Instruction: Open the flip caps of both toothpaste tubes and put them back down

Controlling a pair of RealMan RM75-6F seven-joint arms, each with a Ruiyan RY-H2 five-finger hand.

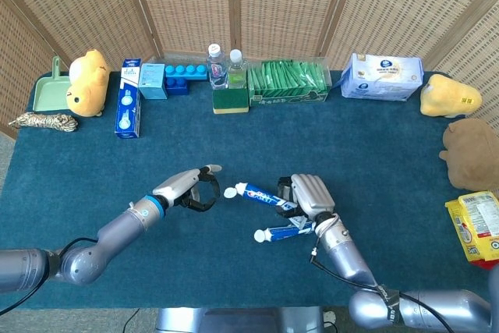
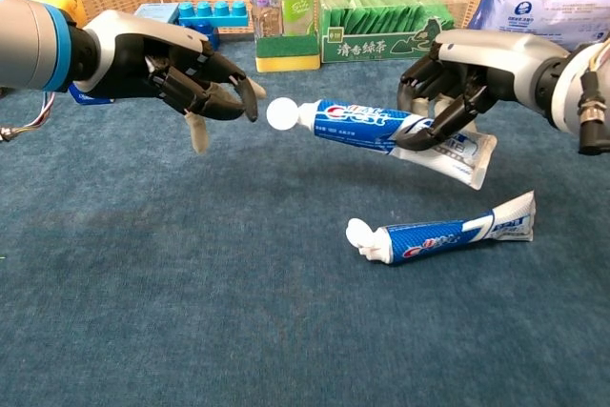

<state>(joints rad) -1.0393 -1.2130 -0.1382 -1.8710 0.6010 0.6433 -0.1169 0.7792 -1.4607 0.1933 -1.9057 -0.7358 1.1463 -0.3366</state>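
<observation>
blue carpet covered the table (image 1: 93, 161), and from the head view the right hand (image 1: 308, 195) gripped one tube (image 1: 261, 196) near its crimped end, holding it off the table with the cap (image 1: 230, 192) pointing toward the left hand (image 1: 191, 187). the left hand held nothing, its fingers curled with a small gap to the cap. a second tube (image 1: 284, 232) lay flat on the carpet just below the held one.

from the chest view the held tube (image 2: 381, 127) sat level in the right hand (image 2: 467, 73), its white cap (image 2: 281, 112) closed as far as i could tell. the left hand (image 2: 176, 69) hovered just beside the cap with a fingertip (image 2: 250, 102) close to it, not touching. the second tube (image 2: 448, 234) rested with its cap (image 2: 360, 233) facing left.

to my eye, the right hand needed a firm hold so the soft tube wouldn't bend away, while the left fingertip stayed just short of the lid.
</observation>
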